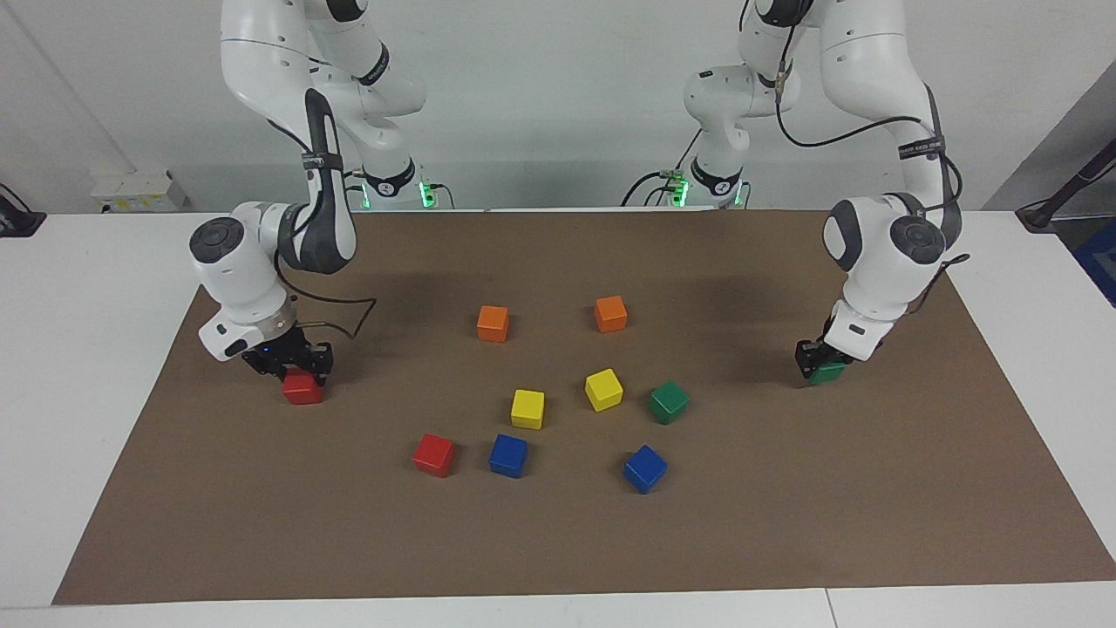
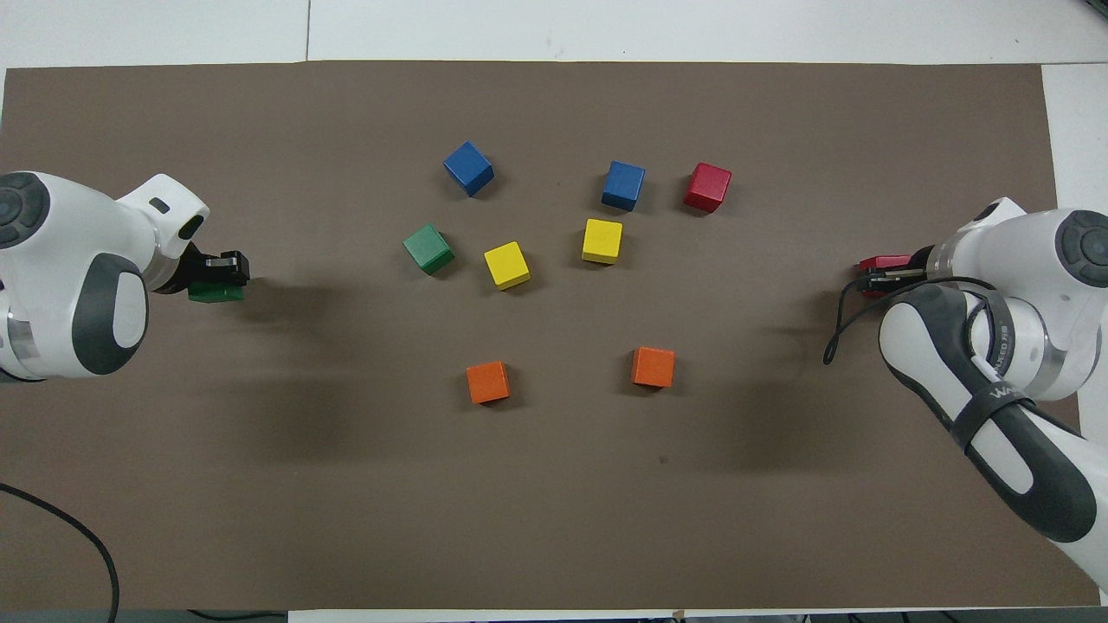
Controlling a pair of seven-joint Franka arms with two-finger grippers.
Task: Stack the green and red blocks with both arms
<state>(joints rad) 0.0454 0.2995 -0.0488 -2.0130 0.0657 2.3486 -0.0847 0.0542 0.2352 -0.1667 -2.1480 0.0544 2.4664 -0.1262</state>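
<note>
My left gripper (image 1: 823, 365) (image 2: 218, 279) is shut on a green block (image 1: 828, 375) (image 2: 213, 294), low over the brown mat (image 1: 558, 541) at the left arm's end. My right gripper (image 1: 295, 366) (image 2: 878, 276) stands right over a red block (image 1: 303, 389) (image 2: 883, 261) at the right arm's end of the mat; the block looks down on the mat, and I cannot tell whether it is gripped. A second green block (image 1: 669, 401) (image 2: 428, 248) and a second red block (image 1: 433, 454) (image 2: 708, 187) lie loose among the middle cluster.
Two yellow blocks (image 1: 527, 408) (image 1: 603, 389), two blue blocks (image 1: 508, 455) (image 1: 644, 468) and two orange blocks (image 1: 493, 323) (image 1: 610, 313) lie in the middle of the mat. The orange ones are nearest the robots. White table surrounds the mat.
</note>
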